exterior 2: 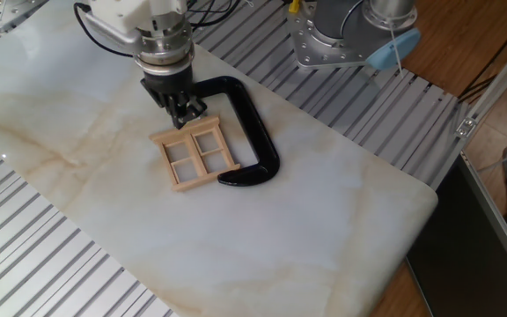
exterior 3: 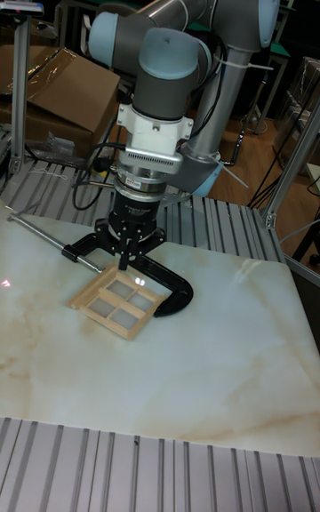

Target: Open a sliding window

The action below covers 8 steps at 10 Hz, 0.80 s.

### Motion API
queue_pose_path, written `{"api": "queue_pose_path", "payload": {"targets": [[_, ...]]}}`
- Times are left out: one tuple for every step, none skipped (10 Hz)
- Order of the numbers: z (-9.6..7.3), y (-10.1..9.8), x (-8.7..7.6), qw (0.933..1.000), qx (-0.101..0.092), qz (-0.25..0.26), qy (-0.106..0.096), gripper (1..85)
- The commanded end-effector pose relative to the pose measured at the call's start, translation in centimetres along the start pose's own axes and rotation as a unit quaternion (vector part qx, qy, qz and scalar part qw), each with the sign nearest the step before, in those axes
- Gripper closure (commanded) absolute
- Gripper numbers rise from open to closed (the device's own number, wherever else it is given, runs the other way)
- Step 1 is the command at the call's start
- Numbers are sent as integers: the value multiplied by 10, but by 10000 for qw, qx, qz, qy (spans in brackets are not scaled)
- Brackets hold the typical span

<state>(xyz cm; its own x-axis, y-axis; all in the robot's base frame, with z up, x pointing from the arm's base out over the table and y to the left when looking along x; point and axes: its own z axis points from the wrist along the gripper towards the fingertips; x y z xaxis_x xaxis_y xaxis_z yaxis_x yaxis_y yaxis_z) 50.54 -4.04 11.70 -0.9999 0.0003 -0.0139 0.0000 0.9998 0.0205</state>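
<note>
- Hand (exterior 2: 186, 117) is seen with fingers drawn nearly together, nothing gripped.
- Sliding window (exterior 2: 195, 157) is laid flat just below it, on the surface (exterior 2: 324, 202).
- Black clamp (exterior 2: 252, 132) is curved beside it.

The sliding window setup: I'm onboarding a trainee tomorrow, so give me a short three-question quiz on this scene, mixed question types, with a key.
1. True or false: the sliding window lies flat on the marble table.
2. Multiple choice: where is the gripper relative to the window? A) at its far edge, nearest the arm; B) at its near edge; C) off beyond the table's right end.
3. Fill in: the black C-shaped object curving round the window's far and right sides is a ____.

Key: 1. true. 2. A. 3. clamp. In the tall fixed view the gripper points down over the window's far edge; whether it touches the frame cannot be told.
</note>
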Motion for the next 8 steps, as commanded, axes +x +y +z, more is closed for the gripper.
{"api": "queue_pose_path", "payload": {"targets": [[-1,5,1,9998,-102,189,18,850],[-2,5,-8,9997,-104,151,-158,850],[-2,9,-17,9992,-198,147,-318,850],[-2,8,-19,9991,-167,116,-365,850],[-2,8,-19,9992,-167,108,-357,850],[-2,8,-19,9991,-167,100,-373,850],[2,9,-24,9990,-182,109,-388,850],[11,9,-30,9987,-214,111,-449,850]]}}
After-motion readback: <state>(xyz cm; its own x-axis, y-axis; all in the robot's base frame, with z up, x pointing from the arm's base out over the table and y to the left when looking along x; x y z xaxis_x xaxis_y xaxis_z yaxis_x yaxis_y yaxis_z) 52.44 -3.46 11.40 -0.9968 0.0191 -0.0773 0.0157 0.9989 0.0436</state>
